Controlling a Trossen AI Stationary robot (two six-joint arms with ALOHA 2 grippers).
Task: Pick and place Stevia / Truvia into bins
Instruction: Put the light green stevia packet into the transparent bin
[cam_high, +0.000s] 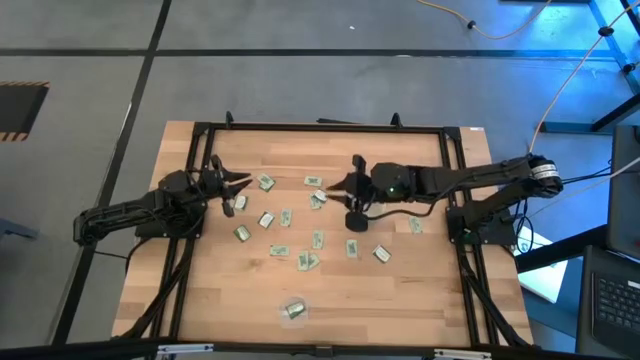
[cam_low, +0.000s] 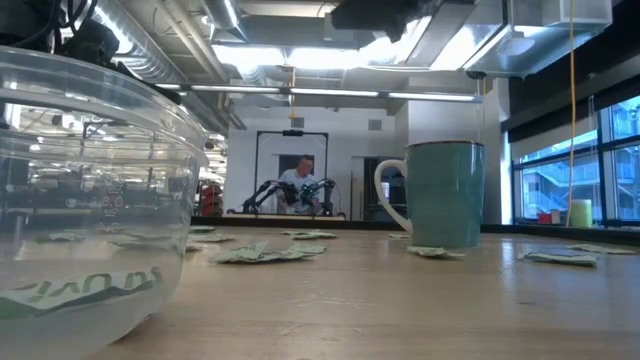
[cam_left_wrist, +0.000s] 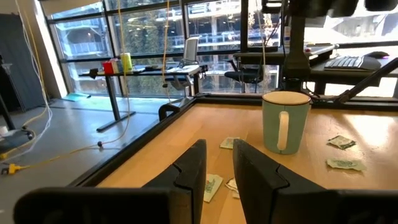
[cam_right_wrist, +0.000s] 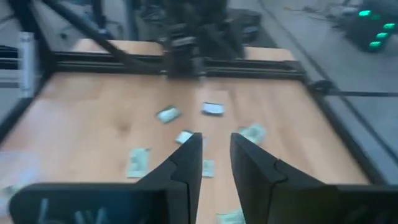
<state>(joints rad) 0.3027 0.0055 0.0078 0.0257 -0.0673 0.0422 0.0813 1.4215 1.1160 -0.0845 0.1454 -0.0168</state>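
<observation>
Both my hands, left (cam_high: 243, 184) and right (cam_high: 333, 186), hover fingers apart, empty. Small green-white paper sachets (cam_high: 286, 218) litter the wooden tabletop (cam_high: 400, 290). Next: descend on one, carry to round clear plastic dish (cam_high: 294, 310).

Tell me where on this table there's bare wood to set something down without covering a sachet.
Free: the strip along the near table edge on either side of the clear dish, and the far strip behind the mug, toward the frame. Crowded: the middle band, where sachets lie scattered between the left gripper and right gripper.
</observation>
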